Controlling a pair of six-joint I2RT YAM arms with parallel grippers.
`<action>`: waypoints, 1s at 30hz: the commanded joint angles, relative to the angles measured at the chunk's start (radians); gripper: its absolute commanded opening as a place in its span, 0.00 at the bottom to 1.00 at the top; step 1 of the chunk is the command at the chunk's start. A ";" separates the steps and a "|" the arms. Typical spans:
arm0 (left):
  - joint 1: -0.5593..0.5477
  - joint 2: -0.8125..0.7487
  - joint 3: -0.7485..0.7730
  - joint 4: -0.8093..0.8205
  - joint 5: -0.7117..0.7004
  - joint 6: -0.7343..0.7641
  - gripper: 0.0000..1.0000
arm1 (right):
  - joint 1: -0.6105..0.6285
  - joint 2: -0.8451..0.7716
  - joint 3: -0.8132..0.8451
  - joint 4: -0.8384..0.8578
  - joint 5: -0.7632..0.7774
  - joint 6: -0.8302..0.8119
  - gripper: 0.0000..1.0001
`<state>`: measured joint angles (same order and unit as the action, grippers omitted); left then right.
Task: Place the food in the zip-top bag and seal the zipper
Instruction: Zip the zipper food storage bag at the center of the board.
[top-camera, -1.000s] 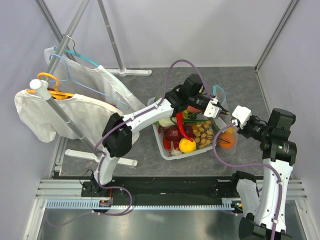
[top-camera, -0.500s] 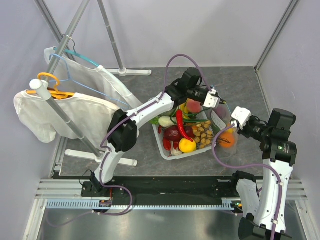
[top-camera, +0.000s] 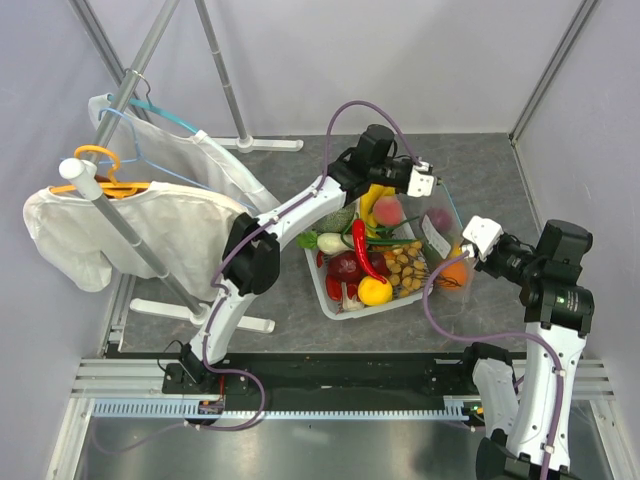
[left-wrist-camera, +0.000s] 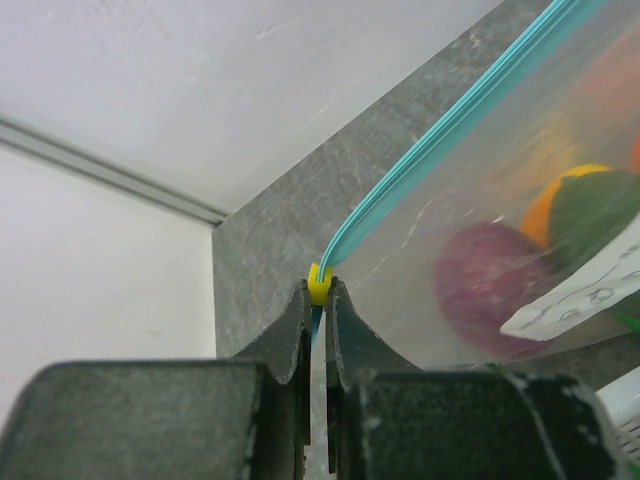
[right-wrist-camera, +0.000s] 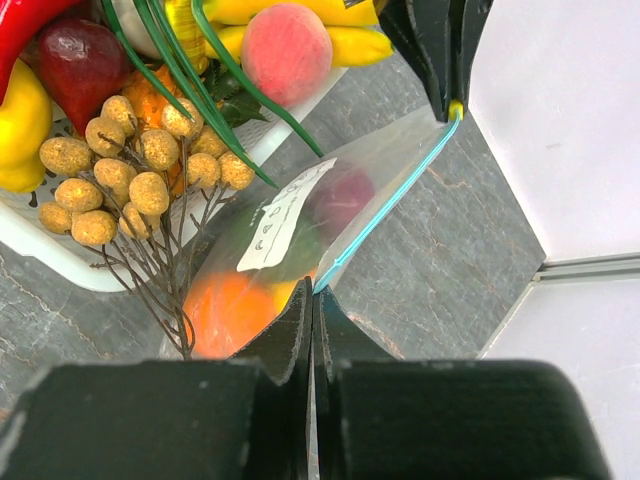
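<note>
2 white garments (top-camera: 130, 235) hang on a metal rack (top-camera: 220, 70), left of the white tray (top-camera: 322, 285).

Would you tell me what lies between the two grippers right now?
The teal zipper runs from the left gripper to the right gripper, both shut on it; the right wrist view shows this.

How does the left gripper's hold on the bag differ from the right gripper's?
The left gripper pinches the far end of the zipper; the right gripper pinches its near end. The left jaws close at a small yellow slider; the right jaws close on bare teal strip. Both are shut on the zipper.
</note>
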<state>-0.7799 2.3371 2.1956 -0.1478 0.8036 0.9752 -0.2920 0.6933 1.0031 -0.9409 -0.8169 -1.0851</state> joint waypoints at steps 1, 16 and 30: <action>0.090 0.031 0.046 0.060 -0.193 0.036 0.04 | 0.005 -0.038 0.042 -0.076 -0.068 0.013 0.00; 0.133 0.050 0.053 0.105 -0.242 0.060 0.05 | 0.004 -0.057 0.048 -0.090 -0.057 0.036 0.00; 0.136 -0.018 0.017 0.125 -0.156 -0.013 0.35 | 0.004 -0.032 0.043 -0.024 -0.045 0.115 0.00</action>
<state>-0.7033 2.3650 2.2105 -0.0853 0.6872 0.9775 -0.2920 0.6647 1.0111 -0.9764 -0.8162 -1.0428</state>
